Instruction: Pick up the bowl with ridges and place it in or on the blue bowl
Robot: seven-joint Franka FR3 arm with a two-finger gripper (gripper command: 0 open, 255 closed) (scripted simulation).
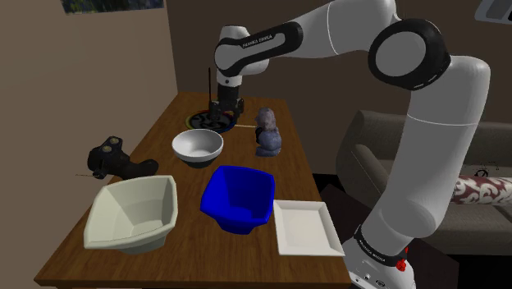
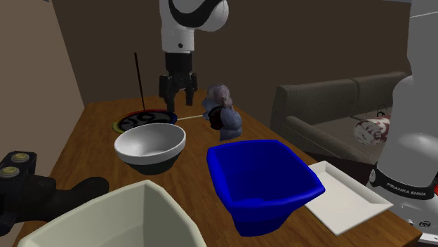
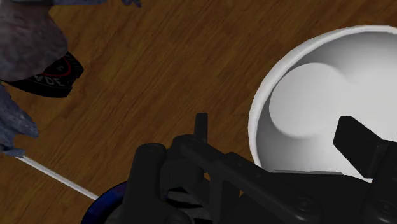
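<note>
Presently the approach step is judged to be in hand: the gripper (image 2: 176,100) is hovering with nothing held, its fingers (image 3: 356,137) standing apart and touching no object. The round white bowl (image 1: 197,145), dark on its outside and taken here to be the ridged bowl of the task, is sitting upright on the wooden table (image 1: 180,259), off to one side of the fingers and lower than them. In the wrist view one finger is showing against the bowl's pale interior and the other against bare wood, so the rim is lying roughly between the two. Whether the tips are level with that rim cannot be told, though the exterior views are suggesting they are above it. A dark disc with a coloured rim (image 2: 144,121) is lying close under the gripper, and a grey figurine (image 2: 223,109) is standing near the fingers on the side away from the bowl. The blue bowl (image 2: 263,179) is sitting farther from the fingers than the white one. The next move, in my judgement, is calling for a shift toward the bowl's wall, a descent astride the rim, then closing, while avoiding the thin upright stick (image 2: 139,77).
</note>
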